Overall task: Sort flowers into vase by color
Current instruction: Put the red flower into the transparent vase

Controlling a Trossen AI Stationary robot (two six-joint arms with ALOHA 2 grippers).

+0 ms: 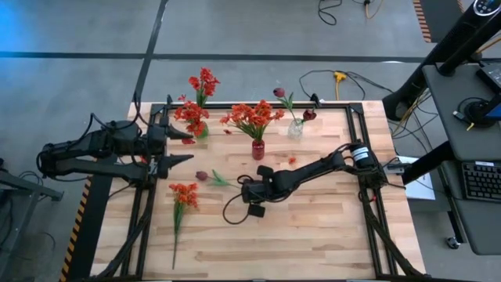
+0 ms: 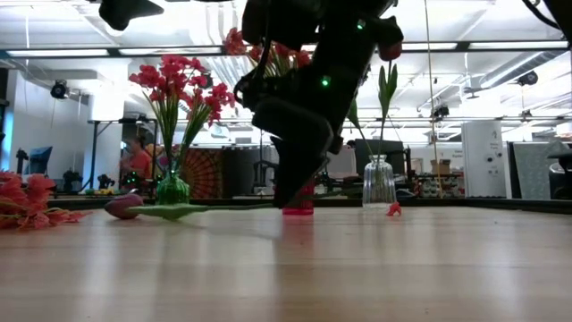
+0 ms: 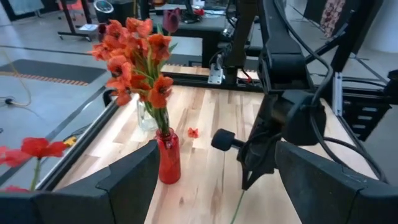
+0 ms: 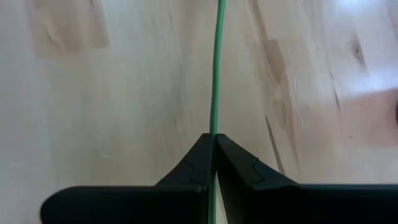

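My right gripper (image 1: 244, 188) is near the table's middle, shut on the thin green stalk of a dark maroon flower (image 1: 202, 176). The flower's bloom (image 2: 122, 207) and leaf (image 2: 174, 212) lie on the table, left of the gripper. An orange-red flower (image 1: 184, 192) lies flat on the table nearer the front left. Three vases stand at the back. A green one (image 2: 172, 188) holds red blooms, a red one (image 1: 257, 149) holds orange blooms, and a clear glass one (image 1: 295, 129) holds maroon blooms. My left gripper (image 1: 190, 149) waits open at the left edge. My right gripper pinches the maroon flower's stalk (image 4: 214, 124) between its two fingertips (image 4: 196, 158), away from the bloom. The fingers slant down from the table's right side. The stalk runs on ahead of them toward the table's left. The bloom end rests on the table.
A small red petal (image 1: 291, 160) lies on the table right of the red vase. A black frame (image 1: 356, 106) borders the table. A cable loop (image 1: 235, 210) hangs under the right arm. Bare wood lies toward the near edge and the right.
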